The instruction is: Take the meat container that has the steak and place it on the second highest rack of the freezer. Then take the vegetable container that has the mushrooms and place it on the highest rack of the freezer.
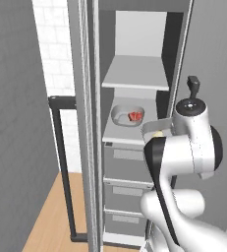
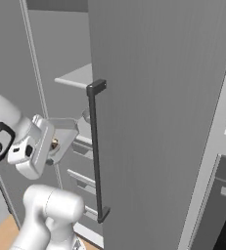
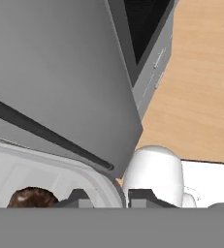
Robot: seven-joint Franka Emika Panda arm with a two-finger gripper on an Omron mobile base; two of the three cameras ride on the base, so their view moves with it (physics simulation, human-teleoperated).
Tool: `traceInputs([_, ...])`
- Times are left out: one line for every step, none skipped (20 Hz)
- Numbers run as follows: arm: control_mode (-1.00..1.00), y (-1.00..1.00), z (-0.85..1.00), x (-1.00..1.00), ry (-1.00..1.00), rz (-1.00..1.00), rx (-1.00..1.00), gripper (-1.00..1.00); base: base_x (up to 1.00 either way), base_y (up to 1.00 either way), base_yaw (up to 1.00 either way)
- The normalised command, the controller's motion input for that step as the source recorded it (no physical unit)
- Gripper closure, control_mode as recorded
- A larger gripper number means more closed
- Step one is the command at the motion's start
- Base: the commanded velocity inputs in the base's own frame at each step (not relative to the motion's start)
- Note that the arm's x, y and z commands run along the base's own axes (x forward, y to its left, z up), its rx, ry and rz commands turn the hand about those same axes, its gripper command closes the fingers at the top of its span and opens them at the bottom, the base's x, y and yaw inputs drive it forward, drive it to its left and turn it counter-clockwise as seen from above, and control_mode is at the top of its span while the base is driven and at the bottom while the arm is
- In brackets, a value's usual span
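From the left base view, the steak (image 1: 134, 116) sits in its meat container (image 1: 127, 116) on the second highest rack (image 1: 129, 134) of the freezer (image 1: 134, 74). The highest rack (image 1: 137, 74) lies above the arm-held vegetable container (image 1: 156, 129).

From the right base view, the tray juts from the hand toward the shelves, below the upper slab, so the coming move looks upward and inward.

In the hand view, the fingers (image 3: 137, 196) clamp the tray's rim beside the mushrooms (image 3: 32, 197).
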Motion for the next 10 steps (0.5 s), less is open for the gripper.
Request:
traceInputs([-1.0, 0.25, 0.27, 0.34, -0.24, -0.09, 0.0, 1.0, 0.0, 0.0, 0.0])
traceInputs([-1.0, 0.15, 0.31, 0.34, -0.22, -0.09, 0.0, 1.0, 0.0, 0.0, 0.0])
traceInputs([-1.0, 0.06, 0.42, 0.23, -0.24, -0.09, 0.0, 1.0, 0.0, 0.0, 0.0])
traceInputs([-1.0, 0.0, 0.41, 0.21, -0.23, -0.09, 0.02, 1.0, 0.0, 0.0, 0.0])
traceInputs([-1.0, 0.0, 0.4, 0.19, -0.23, -0.08, 0.05, 1.0, 0.0, 0.0, 0.0])
traceInputs([-1.0, 0.0, 0.34, 0.2, -0.21, -0.05, 0.05, 1.0, 0.0, 0.0, 0.0])
traceInputs([-1.0, 0.0, 0.37, 0.19, -0.23, -0.03, 0.04, 1.0, 0.0, 0.0, 0.0])
traceInputs([-1.0, 0.0, 0.34, 0.23, -0.23, -0.02, 0.04, 1.0, 0.0, 0.0, 0.0])
traceInputs([-1.0, 0.0, 0.36, 0.32, -0.17, 0.0, 0.03, 1.0, 0.0, 0.0, 0.0])
traceInputs([-1.0, 0.0, 0.41, 0.4, -0.17, 0.0, 0.04, 1.0, 0.0, 0.0, 0.0])
